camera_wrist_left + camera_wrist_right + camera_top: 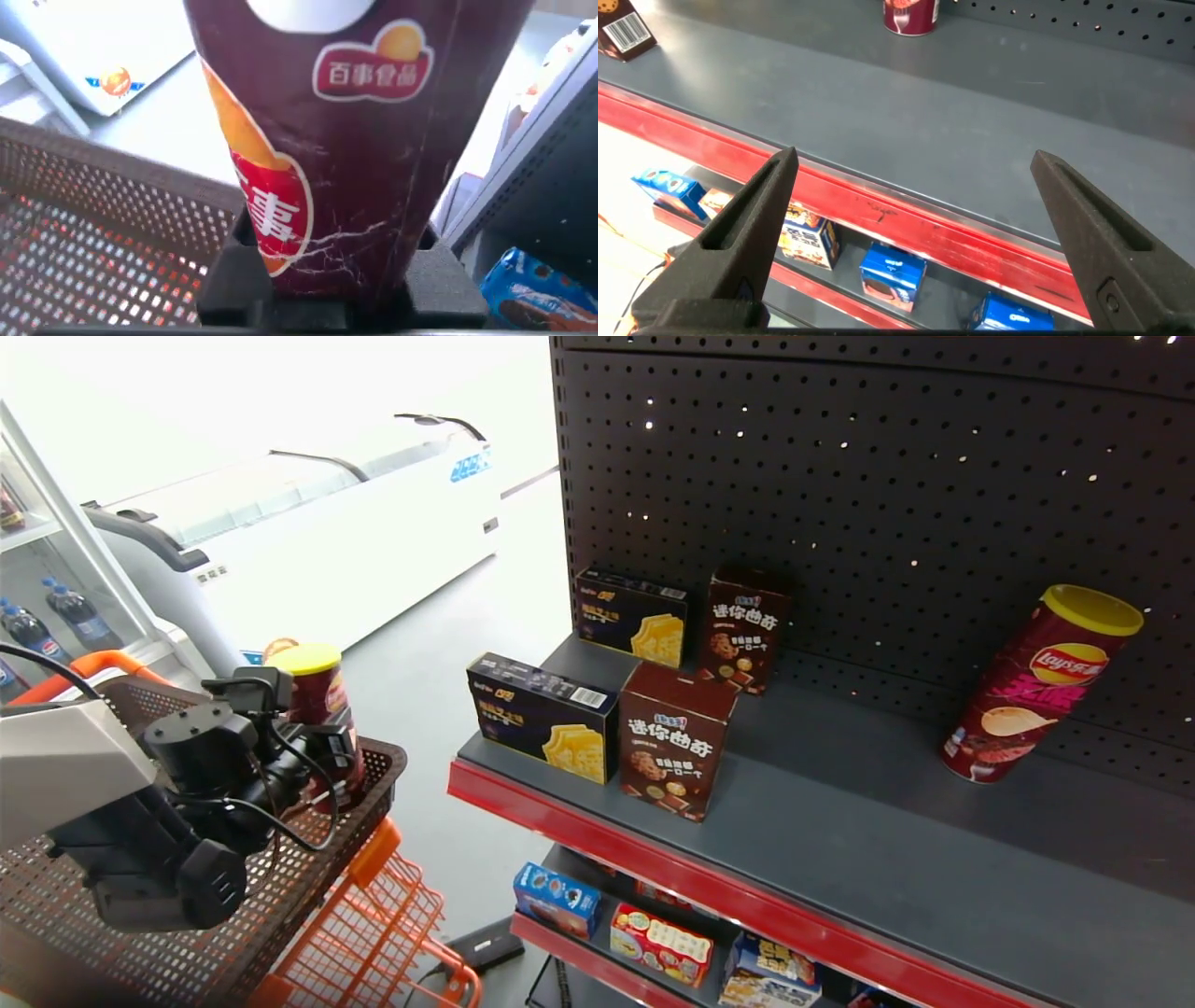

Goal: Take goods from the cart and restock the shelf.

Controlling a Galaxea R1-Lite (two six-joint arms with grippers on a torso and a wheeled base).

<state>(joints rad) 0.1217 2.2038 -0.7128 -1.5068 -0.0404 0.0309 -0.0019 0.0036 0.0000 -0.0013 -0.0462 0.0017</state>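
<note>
left fingers (245,280) clamp the chips can (327,140) above the cart (373,784) for shelving, right fingers (752,219) gape open by the shelf (971,103)

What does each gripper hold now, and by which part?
The left gripper is shut on the chip can, around its body below the yellow lid. The right gripper is open and holds nothing.

Cart (385,761) left of shelf (840,831), boxes (674,739) on shelf's left, canister (1036,686) right
</note>
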